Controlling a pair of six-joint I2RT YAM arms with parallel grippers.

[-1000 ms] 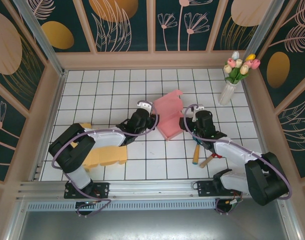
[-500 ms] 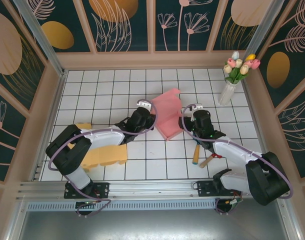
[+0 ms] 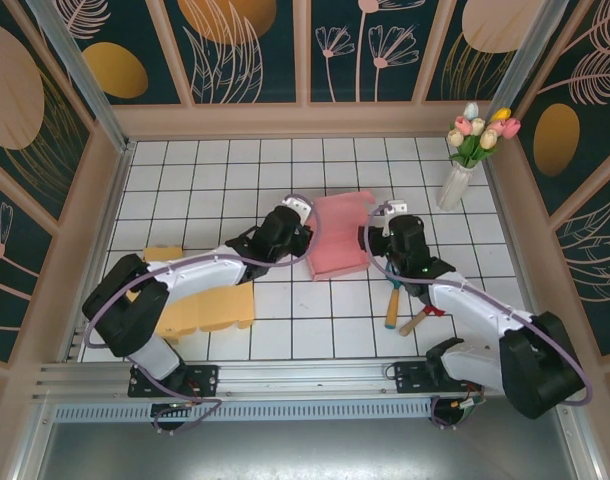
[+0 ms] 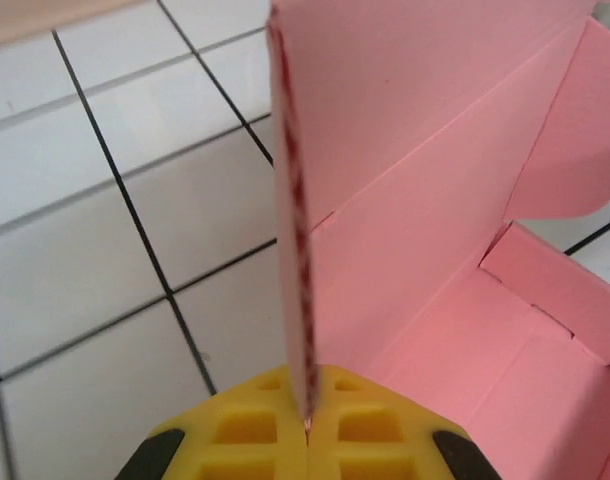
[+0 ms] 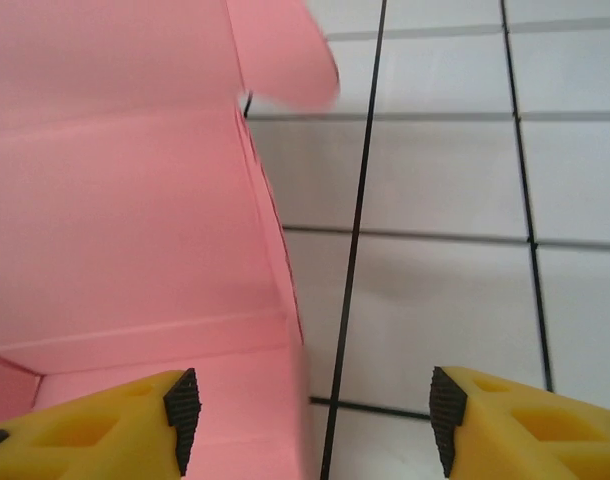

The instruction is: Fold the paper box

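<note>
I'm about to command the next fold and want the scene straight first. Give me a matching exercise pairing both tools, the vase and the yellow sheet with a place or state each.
Things:
1. left tool
2. right tool
3. vase of tulips
4. yellow sheet

Places or states:
A. lying flat at the near left of the table
B. open at the right side of the pink box
C. shut on the pink box's left wall
D. standing at the table's far right

Pairs: 1-C; 2-B; 3-D; 4-A
</note>
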